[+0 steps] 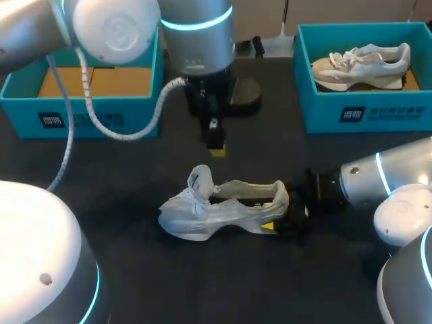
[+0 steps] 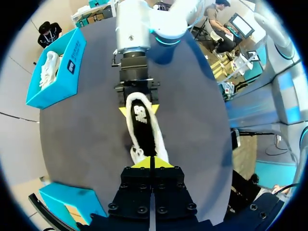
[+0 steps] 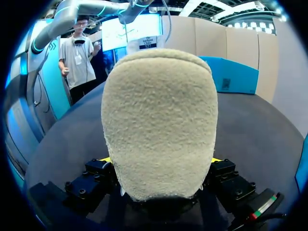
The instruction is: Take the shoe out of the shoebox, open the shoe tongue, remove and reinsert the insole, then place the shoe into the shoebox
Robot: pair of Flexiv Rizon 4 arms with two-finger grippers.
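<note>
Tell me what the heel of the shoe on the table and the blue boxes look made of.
Shoe heel: soft napped fabric, suede or fleece-like, by its fuzzy beige surface. Blue boxes: likely cardboard, matte print; the left box shows a plain brown inside.

Left arm (image 1: 196, 30) is standing upright, its left gripper (image 1: 216, 145) pointing straight down, yellow tips pressed together — nothing between them. Right arm (image 1: 378, 179) is lying low and level, its right gripper (image 1: 278, 214) clamping the heel of the shoe (image 1: 216, 206) from both sides.
</note>
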